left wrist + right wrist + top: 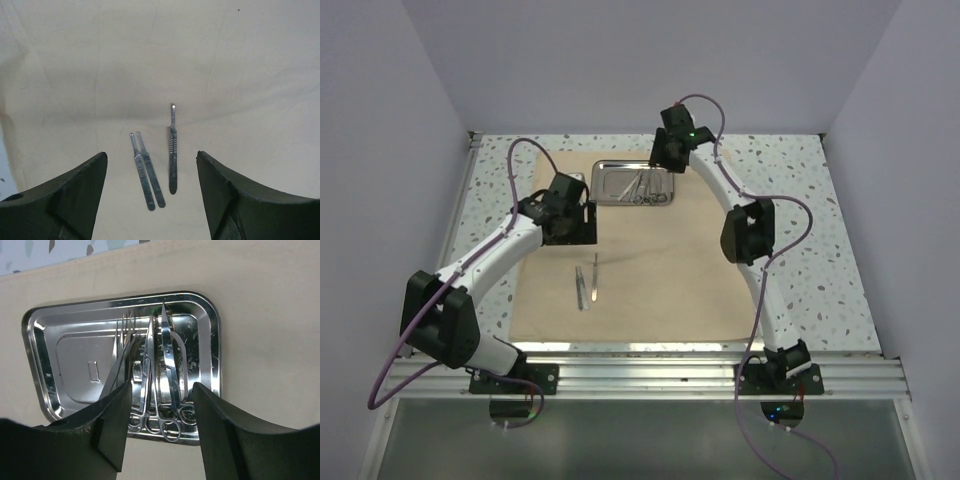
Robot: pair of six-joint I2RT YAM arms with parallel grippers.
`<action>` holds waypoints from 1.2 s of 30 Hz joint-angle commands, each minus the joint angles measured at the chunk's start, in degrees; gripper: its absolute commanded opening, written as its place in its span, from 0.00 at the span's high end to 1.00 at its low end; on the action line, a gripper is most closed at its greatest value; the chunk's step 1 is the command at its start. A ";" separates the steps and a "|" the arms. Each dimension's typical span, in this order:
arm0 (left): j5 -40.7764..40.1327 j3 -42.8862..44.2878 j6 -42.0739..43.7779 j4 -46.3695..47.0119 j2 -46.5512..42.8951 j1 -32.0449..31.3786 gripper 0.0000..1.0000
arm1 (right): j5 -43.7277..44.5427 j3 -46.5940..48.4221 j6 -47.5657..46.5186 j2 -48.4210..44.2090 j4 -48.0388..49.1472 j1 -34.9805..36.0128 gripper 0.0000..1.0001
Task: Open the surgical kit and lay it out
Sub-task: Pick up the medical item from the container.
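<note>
Large beige cloth wrap (660, 270) spread flat on speckled worktop (820, 260), small shiny rectangular steel tray (35, 340) at its far edge holding ring-handled scissors (170, 360) and tweezers (120, 360), three slim silver scalpel handles (172, 155) laid mid-cloth, left hand (151, 154) spread above them, right hand (162, 387) spread over tray.

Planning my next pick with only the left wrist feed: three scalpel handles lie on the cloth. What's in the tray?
Observer: The steel tray holds ring-handled scissors and tweezers.
Operator: Where's the right gripper?
Observer: The right gripper is open above the tray, over the scissors' rings.
Operator: And the tray, from my scalpels?
Observer: At the far edge of the cloth, beyond the scalpel handles.
</note>
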 commanded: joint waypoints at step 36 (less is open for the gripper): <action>-6.82 -2.01 -4.77 -5.52 -5.83 0.89 0.26 | 9.70 0.22 -6.23 10.79 -0.55 12.15 0.60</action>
